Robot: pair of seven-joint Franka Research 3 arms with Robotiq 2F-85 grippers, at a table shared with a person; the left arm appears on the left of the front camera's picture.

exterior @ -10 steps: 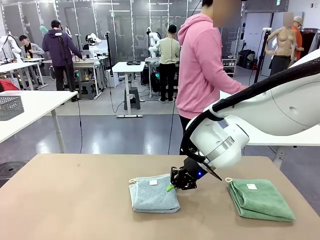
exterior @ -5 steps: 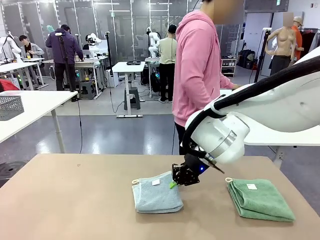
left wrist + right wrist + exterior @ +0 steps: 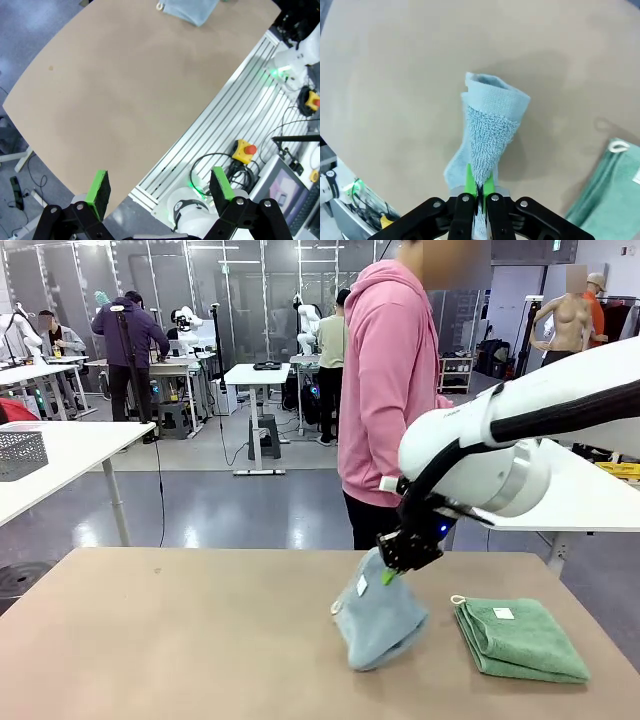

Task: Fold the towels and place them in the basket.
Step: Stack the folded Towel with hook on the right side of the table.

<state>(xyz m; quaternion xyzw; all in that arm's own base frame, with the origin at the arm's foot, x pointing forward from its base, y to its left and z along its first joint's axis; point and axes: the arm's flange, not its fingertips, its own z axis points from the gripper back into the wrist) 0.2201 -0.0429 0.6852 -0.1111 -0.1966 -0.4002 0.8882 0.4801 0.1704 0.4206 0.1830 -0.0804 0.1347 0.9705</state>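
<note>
Folded blue-grey towel lifted by one edge above the surface.

The pale blue-grey towel (image 3: 378, 615) hangs from your right gripper (image 3: 388, 575), whose jaws are clenched on its upper edge; its lower end looks to touch or barely clear the surface (image 3: 170, 640). The mint green towel (image 3: 520, 638) lies folded just beside it, toward the right arm's side. Your left gripper (image 3: 160, 187) is released, jaws wide, holding nothing. Carry the towel slowly and level so the fold does not fall open, and raise it enough to clear the green towel. No basket is seen on this surface, so find it before committing to a path.
</note>
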